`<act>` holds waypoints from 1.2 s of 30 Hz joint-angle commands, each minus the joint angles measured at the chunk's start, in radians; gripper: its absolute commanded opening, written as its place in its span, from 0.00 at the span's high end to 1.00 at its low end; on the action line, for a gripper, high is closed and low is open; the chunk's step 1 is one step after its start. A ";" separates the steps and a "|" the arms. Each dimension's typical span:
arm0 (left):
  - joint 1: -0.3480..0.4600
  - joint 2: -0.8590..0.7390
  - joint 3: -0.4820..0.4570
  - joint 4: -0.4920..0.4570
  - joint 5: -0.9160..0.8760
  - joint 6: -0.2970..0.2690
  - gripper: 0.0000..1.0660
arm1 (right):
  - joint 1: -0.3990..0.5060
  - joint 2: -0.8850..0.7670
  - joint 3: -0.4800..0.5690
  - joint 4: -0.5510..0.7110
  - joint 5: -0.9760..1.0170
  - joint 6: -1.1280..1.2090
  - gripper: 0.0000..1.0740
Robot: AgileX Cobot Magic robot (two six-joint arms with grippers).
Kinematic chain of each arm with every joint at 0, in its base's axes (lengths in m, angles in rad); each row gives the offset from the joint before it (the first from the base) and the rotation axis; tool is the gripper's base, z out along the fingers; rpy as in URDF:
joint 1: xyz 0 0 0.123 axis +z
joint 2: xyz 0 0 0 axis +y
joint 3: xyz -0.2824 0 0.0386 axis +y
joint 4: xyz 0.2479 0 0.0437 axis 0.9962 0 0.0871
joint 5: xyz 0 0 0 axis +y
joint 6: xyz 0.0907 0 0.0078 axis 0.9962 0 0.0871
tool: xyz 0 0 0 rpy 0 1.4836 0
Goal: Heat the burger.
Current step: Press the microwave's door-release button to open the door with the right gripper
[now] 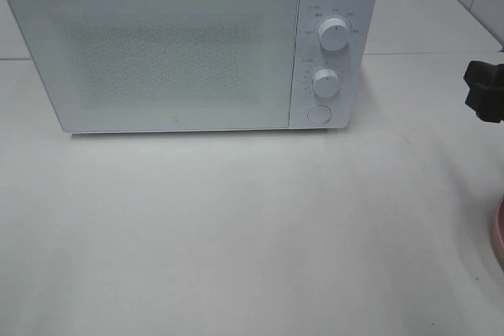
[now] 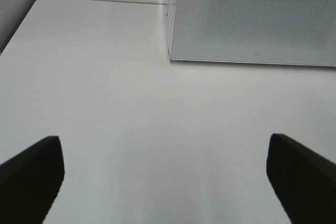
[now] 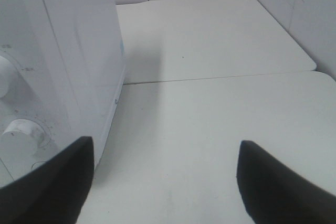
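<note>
The burger is out of view in every frame. A white microwave (image 1: 157, 45) stands at the back of the table with its door shut; it also shows in the left wrist view (image 2: 252, 14) and the right wrist view (image 3: 63, 51). My left gripper (image 2: 165, 182) is open and empty over bare table in front of the microwave's left corner. My right gripper (image 3: 165, 182) is open and empty beside the microwave's right side, near its knobs (image 3: 23, 132). A black part of the right arm (image 1: 484, 88) shows at the right edge of the exterior view.
Two dials (image 1: 334, 35) and a round button (image 1: 318, 113) sit on the microwave's right panel. The rim of a pink plate (image 1: 498, 234) shows at the right edge. A white wall (image 3: 310, 9) stands behind and to the right of the table.
</note>
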 commanded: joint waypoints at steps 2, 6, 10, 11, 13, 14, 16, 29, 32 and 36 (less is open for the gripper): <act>0.002 -0.021 0.002 -0.005 -0.003 0.000 0.08 | 0.075 0.072 0.020 0.094 -0.147 -0.096 0.32; 0.002 -0.021 0.002 -0.005 -0.003 0.000 0.08 | 0.221 0.180 0.024 0.264 -0.243 -0.184 0.32; 0.002 -0.021 0.002 -0.005 -0.003 0.000 0.08 | 0.341 0.245 0.023 0.384 -0.328 -0.228 0.32; 0.002 -0.021 0.002 -0.005 -0.003 0.000 0.08 | 0.341 0.245 0.023 0.384 -0.328 -0.228 0.32; 0.002 -0.021 0.002 -0.005 -0.003 0.000 0.08 | 0.465 0.291 0.023 0.500 -0.417 -0.241 0.32; 0.002 -0.021 0.002 -0.005 -0.003 0.000 0.08 | 0.465 0.291 0.023 0.500 -0.417 -0.241 0.32; 0.002 -0.021 0.002 -0.005 -0.003 0.000 0.08 | 0.495 0.299 0.023 0.521 -0.436 -0.242 0.32; 0.002 -0.021 0.002 -0.005 -0.003 0.000 0.08 | 0.742 0.345 -0.038 0.809 -0.483 -0.378 0.32; 0.002 -0.021 0.002 -0.005 -0.003 0.000 0.08 | 0.766 0.345 -0.042 0.812 -0.483 -0.388 0.32; 0.002 -0.021 0.002 -0.005 -0.003 0.000 0.08 | 0.778 0.345 -0.042 0.812 -0.482 -0.384 0.32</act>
